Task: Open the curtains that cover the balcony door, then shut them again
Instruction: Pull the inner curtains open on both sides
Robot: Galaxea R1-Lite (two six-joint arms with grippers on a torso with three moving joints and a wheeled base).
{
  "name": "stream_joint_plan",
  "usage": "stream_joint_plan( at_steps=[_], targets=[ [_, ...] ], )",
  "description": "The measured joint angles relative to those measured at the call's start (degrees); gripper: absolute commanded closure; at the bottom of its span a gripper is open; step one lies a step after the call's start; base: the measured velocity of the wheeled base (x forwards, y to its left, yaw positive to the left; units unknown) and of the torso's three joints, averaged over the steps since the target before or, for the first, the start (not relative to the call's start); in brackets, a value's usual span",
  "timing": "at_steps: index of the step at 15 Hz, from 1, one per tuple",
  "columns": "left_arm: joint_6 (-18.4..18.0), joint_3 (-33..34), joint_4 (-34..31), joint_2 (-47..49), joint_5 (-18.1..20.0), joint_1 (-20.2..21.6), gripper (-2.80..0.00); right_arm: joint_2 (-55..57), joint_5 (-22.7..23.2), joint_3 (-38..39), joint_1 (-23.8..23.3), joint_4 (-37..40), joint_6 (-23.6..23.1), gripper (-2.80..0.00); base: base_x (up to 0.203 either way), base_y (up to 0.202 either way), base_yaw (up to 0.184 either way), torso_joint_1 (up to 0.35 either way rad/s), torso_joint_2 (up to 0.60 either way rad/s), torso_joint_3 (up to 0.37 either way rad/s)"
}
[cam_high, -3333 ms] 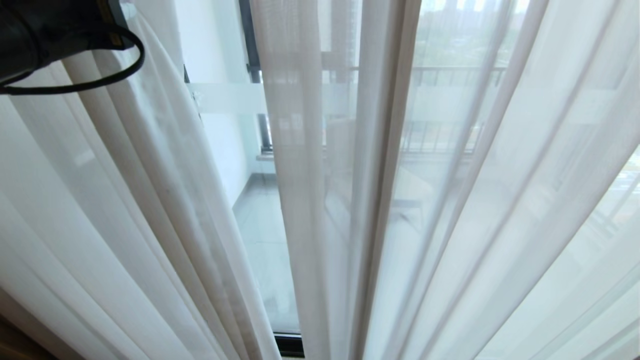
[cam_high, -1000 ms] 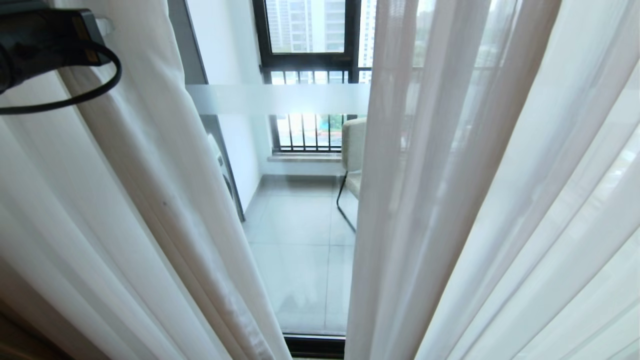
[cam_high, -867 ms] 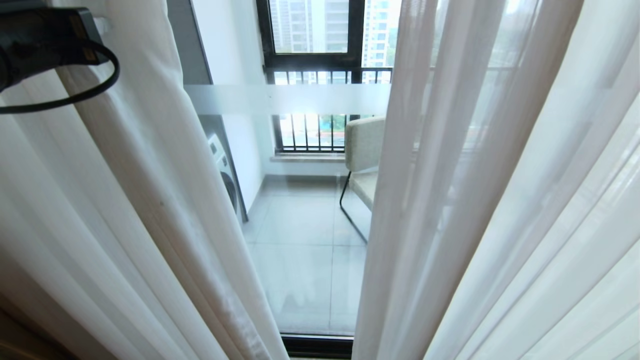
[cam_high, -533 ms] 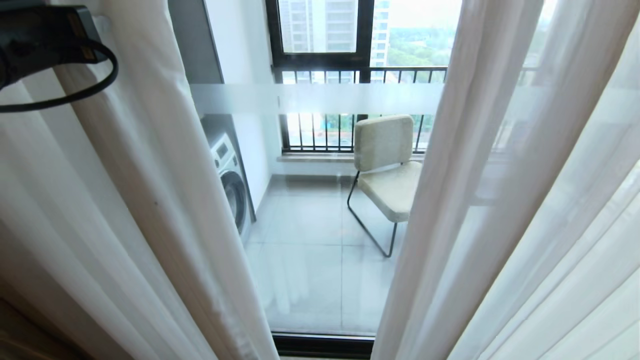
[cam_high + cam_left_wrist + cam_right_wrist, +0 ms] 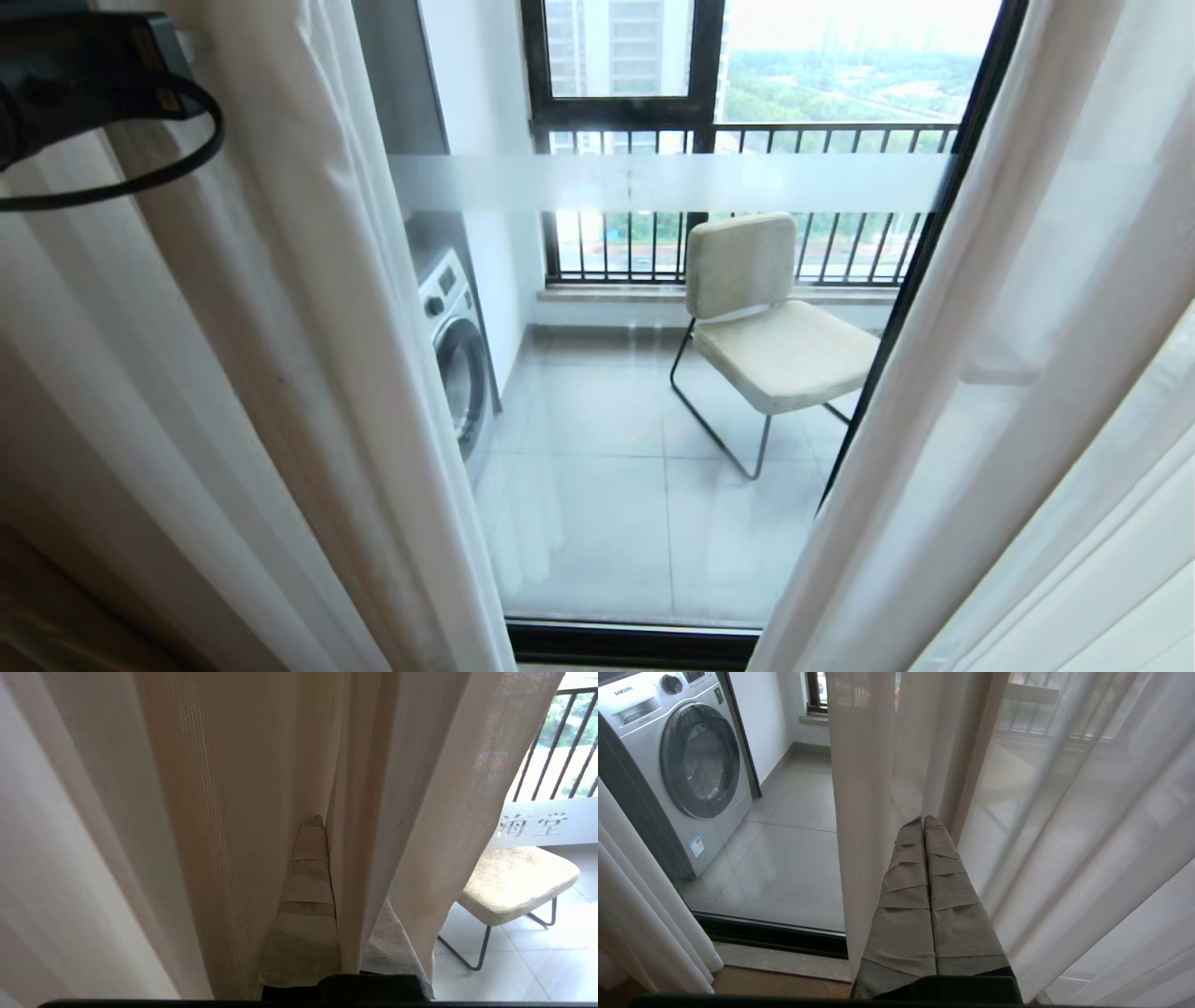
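The curtains hang parted in the head view: a cream layer with sheer (image 5: 280, 373) on the left, white sheer (image 5: 1027, 373) on the right. Between them shows the balcony door (image 5: 653, 182), its glass crossed by a frosted band, with a black bottom frame (image 5: 635, 642). My left arm (image 5: 84, 75) is at the upper left. My left gripper (image 5: 334, 830) is shut on a fold of the curtain (image 5: 233, 812); one taped finger (image 5: 308, 896) shows, the other is mostly behind the fold. My right gripper (image 5: 923, 820) is shut on the sheer curtain (image 5: 868, 788), pinching it between its fingertips.
Behind the glass stand a washing machine (image 5: 457, 355) on the left and a beige chair (image 5: 775, 327) with black legs. A black-framed window with railing bars (image 5: 747, 131) closes the balcony. The door's sill (image 5: 775, 940) lies low by the right gripper.
The gap between the curtains has widened: the right sheer's edge has slid right, uncovering the chair and a black door frame. The view has turned slightly left. Both grippers stay shut.
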State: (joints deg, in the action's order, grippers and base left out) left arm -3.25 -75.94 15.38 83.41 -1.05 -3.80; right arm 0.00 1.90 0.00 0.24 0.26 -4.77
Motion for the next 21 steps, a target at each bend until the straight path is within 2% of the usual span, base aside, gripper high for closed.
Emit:
stream_joint_plan(
  at_steps=[2,17,21],
  targets=[
    [0.85,0.00,0.04,0.09,-0.05,0.11,0.00,0.00,-0.01,0.00,0.00,-0.02,0.00,0.00,0.000,0.190,0.001,0.002,0.00,-0.001],
    [0.91,0.17,-0.04,0.38,-0.14,0.01,0.00,0.00,0.00,0.00,0.00,-0.02,-0.02,0.00,0.000,0.188,-0.001,0.002,0.00,0.002],
    [0.88,0.17,-0.14,0.30,-0.40,0.22,0.00,0.00,0.00,0.00,-0.01,-0.02,-0.04,0.00,0.000,0.061,0.001,0.002,0.00,0.004]
  ],
)
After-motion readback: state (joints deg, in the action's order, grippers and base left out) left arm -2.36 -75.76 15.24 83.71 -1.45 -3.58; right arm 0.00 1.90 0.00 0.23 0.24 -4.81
